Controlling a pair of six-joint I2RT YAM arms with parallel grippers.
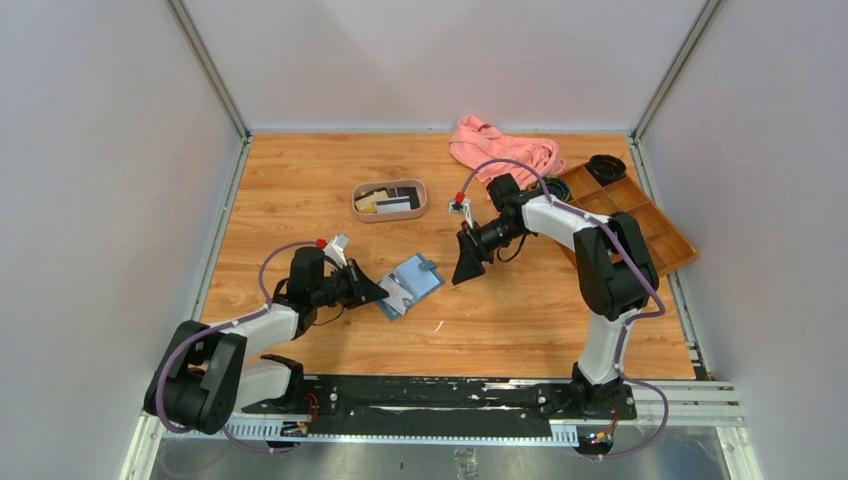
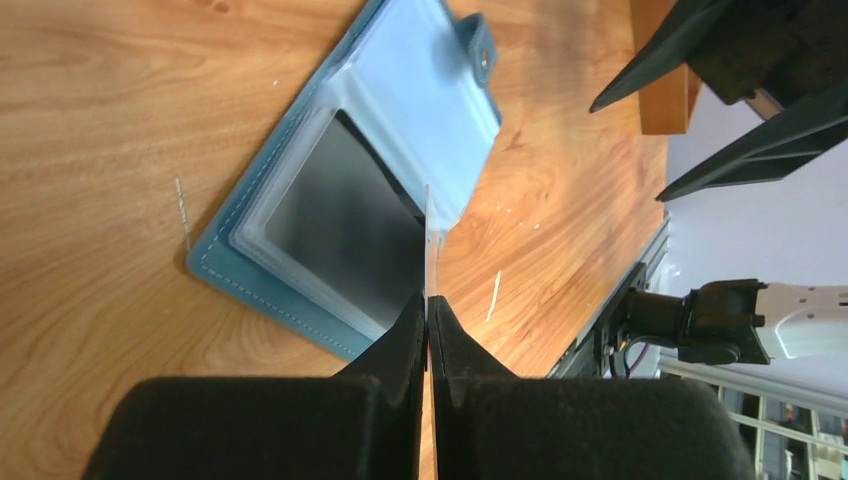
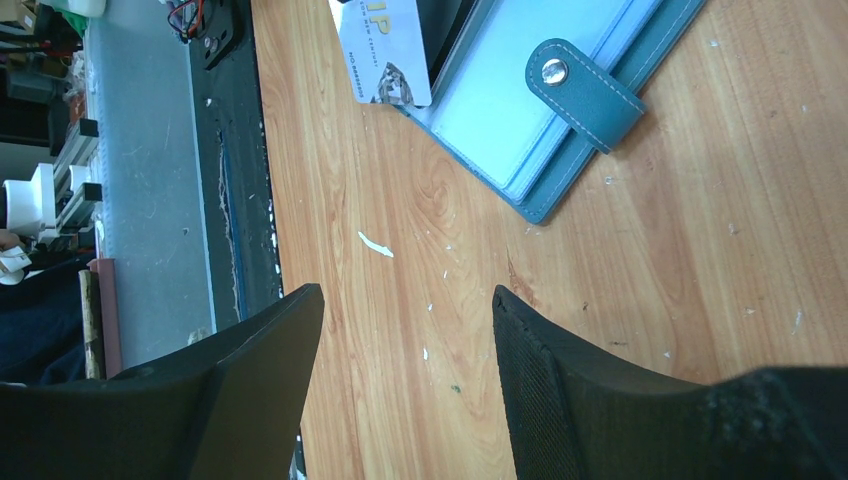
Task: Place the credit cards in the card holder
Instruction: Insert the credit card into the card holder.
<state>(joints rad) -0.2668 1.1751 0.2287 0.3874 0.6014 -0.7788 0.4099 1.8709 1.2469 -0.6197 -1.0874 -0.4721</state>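
Cloth (image 1: 505, 150), box (image 1: 652, 228), tray (image 1: 356, 200) with cards (image 1: 393, 204), apparently

Bare table (image 1: 400, 245) between card holder (image 1: 418, 278) and tray (image 1: 354, 200).

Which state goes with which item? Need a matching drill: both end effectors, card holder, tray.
1. left end effector
2. right end effector
3. card holder
4. oval tray

A. contains credit cards
B. lying unfolded
C. shut on a white card
D. open, empty

Pairs: 1-C, 2-D, 3-B, 4-A
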